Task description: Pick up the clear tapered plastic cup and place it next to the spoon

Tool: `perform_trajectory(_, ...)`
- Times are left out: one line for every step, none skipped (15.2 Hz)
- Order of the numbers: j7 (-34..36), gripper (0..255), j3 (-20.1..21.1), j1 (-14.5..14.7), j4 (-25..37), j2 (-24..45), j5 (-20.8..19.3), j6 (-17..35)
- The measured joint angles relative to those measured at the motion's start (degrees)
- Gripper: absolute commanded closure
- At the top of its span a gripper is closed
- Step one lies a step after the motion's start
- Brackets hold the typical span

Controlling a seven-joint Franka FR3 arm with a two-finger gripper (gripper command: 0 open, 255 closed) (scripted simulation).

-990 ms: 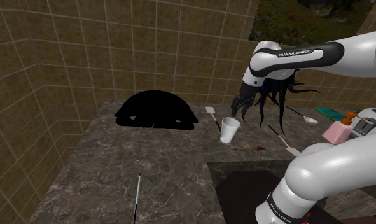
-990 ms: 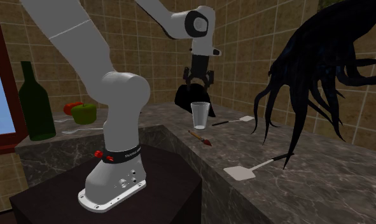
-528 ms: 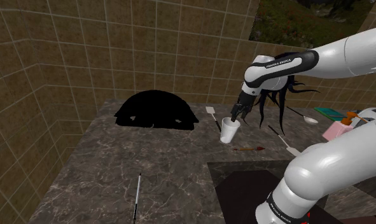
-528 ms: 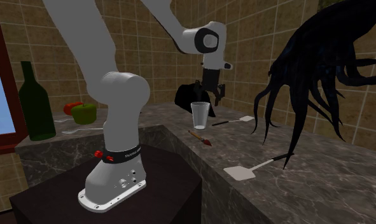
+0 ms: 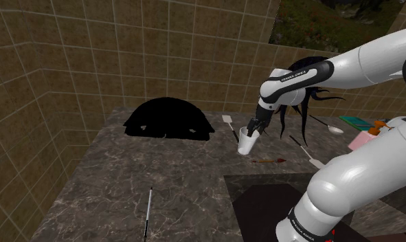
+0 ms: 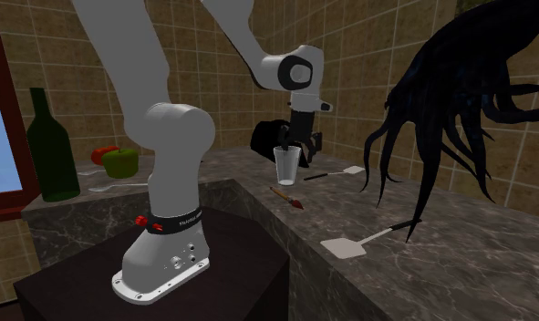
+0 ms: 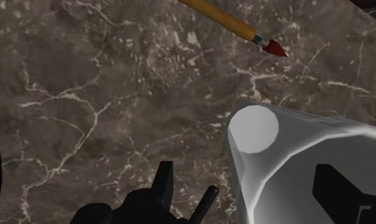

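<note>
The clear tapered cup (image 5: 247,142) stands upright on the dark marble counter (image 5: 181,179), also seen in the second exterior view (image 6: 286,167). My gripper (image 5: 253,128) is down at the cup's rim, open. In the wrist view one black finger (image 7: 162,183) is outside the cup (image 7: 288,159) and the other finger (image 7: 336,186) shows over the cup's body; the cup wall lies between them, and neither visibly presses it. A white spoon (image 5: 334,128) lies farther toward the shoulder view's right, beyond the dark octopus-like figure.
A brush with a red tip (image 5: 268,160) lies just in front of the cup. Two white spatulas (image 5: 229,122) (image 5: 308,153) flank it. A black mound (image 5: 168,120) sits at the back, a pink dispenser (image 5: 365,141) at the right, and a thin rod (image 5: 148,210) near the front.
The gripper has come down from above the cup to its rim, fingers still apart. The cup has stayed where it was.
</note>
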Motion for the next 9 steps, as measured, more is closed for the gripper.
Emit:
perform_trajectory(-0.03,0,-0.02,0.02,-0.06,0.08,0.03,0.15)
perform_trajectory(-0.04,0,-0.03,0.02,-0.1,0.11,0.04,0.23)
perform_trajectory(-0.04,0,-0.03,0.02,-0.13,0.13,0.04,0.28)
perform_trajectory(-0.05,0,-0.03,0.03,-0.14,0.14,0.05,0.3)
perform_trajectory(-0.05,0,-0.03,0.03,-0.14,0.14,0.05,0.31)
perform_trajectory(-0.05,255,-0.03,0.03,-0.14,0.14,0.05,0.31)
perform_trajectory(-0.05,255,-0.03,0.03,-0.14,0.14,0.05,0.31)
perform_trajectory(-0.05,255,-0.03,0.03,-0.14,0.14,0.05,0.31)
perform_trajectory(-0.05,255,-0.03,0.03,-0.14,0.14,0.05,0.31)
